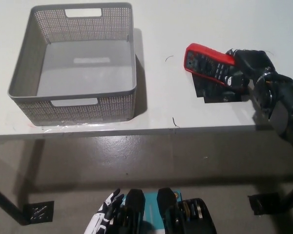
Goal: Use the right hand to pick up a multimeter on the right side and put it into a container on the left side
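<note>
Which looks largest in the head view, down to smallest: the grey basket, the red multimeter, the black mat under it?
1. grey basket, clearly largest.
2. and 3. red multimeter and black mat: unsure, the mat is partly hidden.

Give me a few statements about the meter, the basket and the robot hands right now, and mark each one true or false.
1. The right robot hand is closed on the red multimeter. True.
2. The multimeter lies inside the grey basket. False: the basket holds nothing; the meter is off to its right.
3. The multimeter sits tilted, over a black patch on the table. True.
4. The left robot hand rests on the table. False: it hangs low at the bottom edge, below the table.
</note>
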{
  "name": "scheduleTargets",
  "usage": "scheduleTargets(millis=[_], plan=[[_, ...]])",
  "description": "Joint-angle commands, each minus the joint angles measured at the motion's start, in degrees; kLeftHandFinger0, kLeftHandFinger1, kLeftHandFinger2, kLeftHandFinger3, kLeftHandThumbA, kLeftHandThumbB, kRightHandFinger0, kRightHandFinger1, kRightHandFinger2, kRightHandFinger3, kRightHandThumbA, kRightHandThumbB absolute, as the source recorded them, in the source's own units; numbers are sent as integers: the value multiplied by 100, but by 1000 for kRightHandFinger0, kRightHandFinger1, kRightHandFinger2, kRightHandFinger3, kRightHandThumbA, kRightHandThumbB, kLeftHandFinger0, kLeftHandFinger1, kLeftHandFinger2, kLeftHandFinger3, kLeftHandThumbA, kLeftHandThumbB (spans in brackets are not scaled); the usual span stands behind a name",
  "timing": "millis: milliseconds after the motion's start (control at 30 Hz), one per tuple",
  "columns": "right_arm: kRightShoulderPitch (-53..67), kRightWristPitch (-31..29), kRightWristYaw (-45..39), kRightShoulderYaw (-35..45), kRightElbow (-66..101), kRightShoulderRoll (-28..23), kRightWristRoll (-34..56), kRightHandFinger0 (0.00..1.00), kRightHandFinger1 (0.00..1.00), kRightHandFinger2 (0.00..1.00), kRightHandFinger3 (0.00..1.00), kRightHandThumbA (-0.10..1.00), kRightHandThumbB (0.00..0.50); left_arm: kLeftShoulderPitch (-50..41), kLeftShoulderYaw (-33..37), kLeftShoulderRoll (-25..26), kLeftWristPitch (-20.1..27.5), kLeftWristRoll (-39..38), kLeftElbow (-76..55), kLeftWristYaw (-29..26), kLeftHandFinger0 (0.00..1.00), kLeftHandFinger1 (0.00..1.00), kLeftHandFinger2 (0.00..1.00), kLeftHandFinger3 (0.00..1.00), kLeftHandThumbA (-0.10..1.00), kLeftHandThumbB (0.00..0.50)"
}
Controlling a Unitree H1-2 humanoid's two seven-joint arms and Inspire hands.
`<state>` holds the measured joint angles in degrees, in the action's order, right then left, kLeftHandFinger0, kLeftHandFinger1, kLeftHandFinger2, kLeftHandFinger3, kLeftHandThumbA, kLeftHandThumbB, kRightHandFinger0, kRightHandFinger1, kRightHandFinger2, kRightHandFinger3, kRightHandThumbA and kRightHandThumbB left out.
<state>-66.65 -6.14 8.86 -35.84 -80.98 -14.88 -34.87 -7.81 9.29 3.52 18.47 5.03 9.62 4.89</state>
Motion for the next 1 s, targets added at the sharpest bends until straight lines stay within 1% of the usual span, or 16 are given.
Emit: scheduleTargets(millis=[0,33,67,100,133,167,200,300,400,467,667,700,800,867,933,967], plan=[[-41,-295,445,191,-96,-201,114,1,472,870,882,-100,161,19,-32,21,129,-175,-103,100,1000,1000,1000,1000,1000,271],[-46,-306,460,203,-99,-198,120,1,512,947,950,-100,101,16,-34,23,128,-180,-103,102,1000,1000,1000,1000,1000,269],[-145,-375,524,233,-78,-230,121,374,750,995,986,-100,157,10,-30,26,130,-132,-100,81,1000,1000,1000,1000,1000,265],[-252,-398,547,353,-61,-243,215,424,562,787,829,-100,159,10,-30,24,135,-133,-88,83,1000,1000,1000,1000,1000,268],[-359,-406,549,504,-50,-238,339,214,417,688,740,-100,161,18,-34,14,144,-125,-73,72,1000,1000,1000,1000,1000,262],[-432,-408,539,600,-47,-235,394,153,379,641,704,-100,162,17,-40,3,169,-84,-62,36,1000,1000,1000,1000,1000,264],[-542,-487,501,765,-24,-236,508,1,302,610,714,-100,181,13,-43,4,191,-98,-24,40,1000,1000,1000,1000,1000,268],[-758,-550,522,993,73,-224,537,0,314,705,787,-100,179,-6,-49,13,241,-118,46,47,1000,1000,1000,1000,1000,266],[-921,-664,517,1179,150,-212,605,0,300,738,709,-100,178,-32,-50,-13,250,-121,82,30,1000,1000,1000,1000,1000,268],[-1114,-730,448,1319,185,-191,678,0,342,863,804,-100,162,-32,-57,-12,285,-143,109,35,1000,1000,1000,1000,1000,271],[-1371,-881,392,1491,256,-99,687,0,360,829,862,-100,149,-49,-47,-3,228,-58,109,8,1000,1000,1000,1000,1000,283],[-1409,-866,411,1468,278,-62,648,0,375,826,887,-100,120,-49,-46,3,237,-65,117,16,1000,1000,1000,1000,1000,280],[-1507,-850,429,1425,319,59,589,3,452,868,969,-100,133,-70,-55,4,262,-129,118,42,1000,1000,1000,1000,1000,277],[-1532,-864,414,1430,336,118,598,0,444,859,960,-100,128,-88,-47,6,275,-147,122,60,1000,1000,1000,1000,1000,283],[-1576,-866,375,1426,381,214,600,0,435,850,846,-100,121,-107,-32,9,280,-145,117,73,1000,1000,1000,1000,1000,290],[-1592,-876,370,1418,412,270,592,0,430,851,813,-100,148,-130,-25,13,279,-137,114,73,1000,1000,1000,1000,1000,293]])
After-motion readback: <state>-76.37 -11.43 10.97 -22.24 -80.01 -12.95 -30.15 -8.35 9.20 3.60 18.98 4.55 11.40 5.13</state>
